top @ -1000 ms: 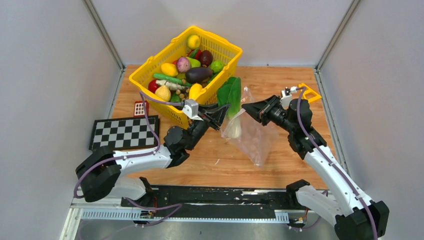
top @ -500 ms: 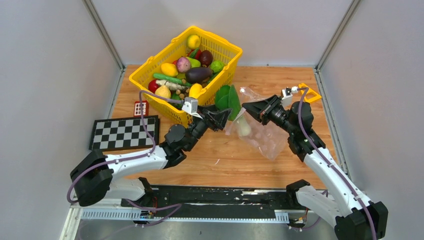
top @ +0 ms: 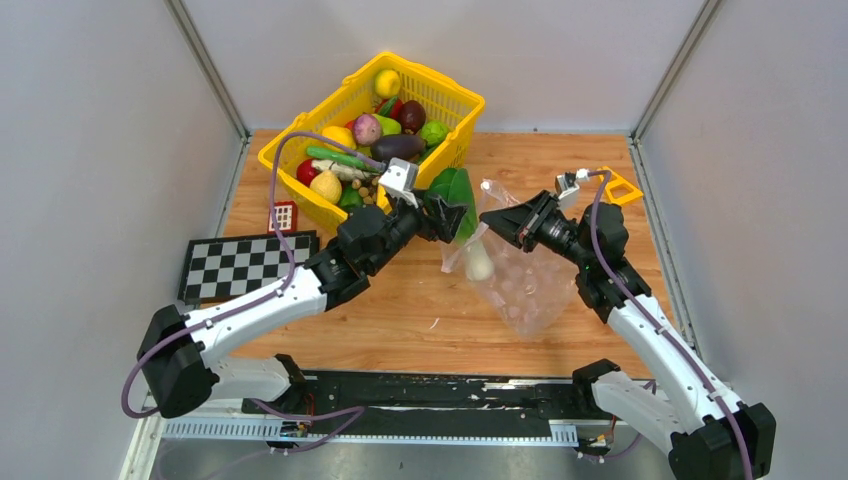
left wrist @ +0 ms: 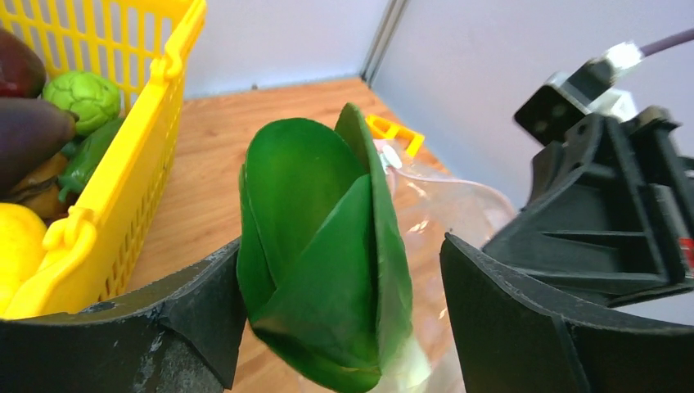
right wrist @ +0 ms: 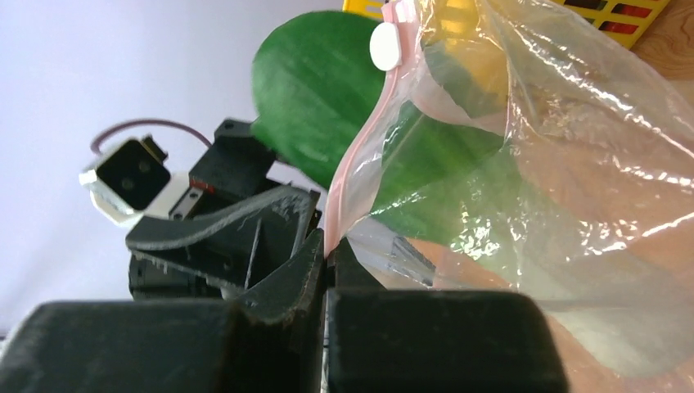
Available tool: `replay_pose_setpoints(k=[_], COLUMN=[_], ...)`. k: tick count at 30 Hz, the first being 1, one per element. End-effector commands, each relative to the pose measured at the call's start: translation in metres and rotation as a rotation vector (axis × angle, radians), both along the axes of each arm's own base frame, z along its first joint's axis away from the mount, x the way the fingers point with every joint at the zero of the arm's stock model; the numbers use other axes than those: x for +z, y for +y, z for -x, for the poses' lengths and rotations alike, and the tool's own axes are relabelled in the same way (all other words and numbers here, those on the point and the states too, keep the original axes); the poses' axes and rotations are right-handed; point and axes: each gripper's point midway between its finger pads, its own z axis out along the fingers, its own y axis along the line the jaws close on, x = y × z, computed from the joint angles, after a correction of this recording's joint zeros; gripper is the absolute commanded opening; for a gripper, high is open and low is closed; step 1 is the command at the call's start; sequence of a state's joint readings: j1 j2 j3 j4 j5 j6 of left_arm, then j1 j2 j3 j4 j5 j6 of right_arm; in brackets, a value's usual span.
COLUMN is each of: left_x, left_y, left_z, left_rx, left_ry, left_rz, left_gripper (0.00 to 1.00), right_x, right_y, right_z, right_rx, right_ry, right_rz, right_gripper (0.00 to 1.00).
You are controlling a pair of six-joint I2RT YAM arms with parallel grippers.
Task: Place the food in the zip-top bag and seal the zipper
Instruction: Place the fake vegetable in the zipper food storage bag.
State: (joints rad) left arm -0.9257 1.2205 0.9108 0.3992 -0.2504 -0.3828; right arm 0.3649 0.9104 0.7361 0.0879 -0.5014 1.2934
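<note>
- Toy leafy green [top: 460, 196] sits between the two grippers just in front of the yellow basket [top: 462, 101], its pale stem [top: 478, 262] showing through the plastic of the zip-top bag [top: 532, 285].
- Its long axis runs from the leaves, pointing up and away toward the basket, to the stem, pointing down and toward the near edge, into the bag.
- Left gripper [top: 443, 215] is nearer, straddling the leaves with its jaws spread. In the wrist view only one finger touches a leaf, so it looks released rather than clamped.
- Right gripper [right wrist: 327, 250] is pinched closed on the zipper [right wrist: 360, 139], holding the mouth up and to the right of the leaves.
- Judged from this, pushing the leaves down and right, along that axis, would finish the insertion.
</note>
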Motion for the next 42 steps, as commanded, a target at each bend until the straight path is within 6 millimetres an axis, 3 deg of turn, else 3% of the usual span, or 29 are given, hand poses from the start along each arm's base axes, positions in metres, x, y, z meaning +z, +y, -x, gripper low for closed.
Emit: replay_pose_setpoints(k=[1, 6, 11, 19, 22, 29, 33, 36, 42], left_x=[-0.014, -0.023, -0.032, -0.025, -0.018, 0.023, 0.050, 0.046, 0.013], left_y=[-0.005, -0.011, -0.012, -0.010, -0.007, 0.011, 0.020, 0.018, 0.008], left_z=[0.000, 0.001, 0.001, 0.010, 0.012, 0.016, 0.027, 0.029, 0.027], left_rx=[-0.104, -0.160, -0.197, -0.250, -0.247, -0.183, -0.187, -0.206, -0.225], left_ry=[0.085, 0.128, 0.172, 0.148, 0.133, 0.066, 0.025, 0.053, 0.136], left_rz=[-0.087, -0.129, -0.150, -0.164, -0.147, 0.029, 0.214, 0.288, 0.316], left_gripper=[0.89, 0.93, 0.81, 0.13, 0.00, 0.00, 0.00, 0.00, 0.00], right_x=[0.027, 0.024, 0.019, 0.013, 0.005, -0.033, -0.035, -0.022, 0.004], right_y=[0.004, 0.008, 0.006, 0.005, 0.002, -0.010, -0.013, -0.012, -0.009], right_z=[0.011, 0.014, 0.014, 0.017, 0.016, 0.011, 0.012, 0.016, 0.019], right_rx=[0.076, 0.120, 0.115, 0.141, 0.136, 0.109, 0.089, 0.093, 0.096], right_ry=[-0.150, -0.178, -0.198, -0.248, -0.251, -0.248, -0.285, -0.318, -0.345], right_rz=[0.049, 0.068, 0.102, 0.150, 0.182, 0.246, 0.216, 0.147, 0.019], right_gripper=[0.00, 0.00, 0.00, 0.00, 0.00, 0.00, 0.00, 0.00, 0.00])
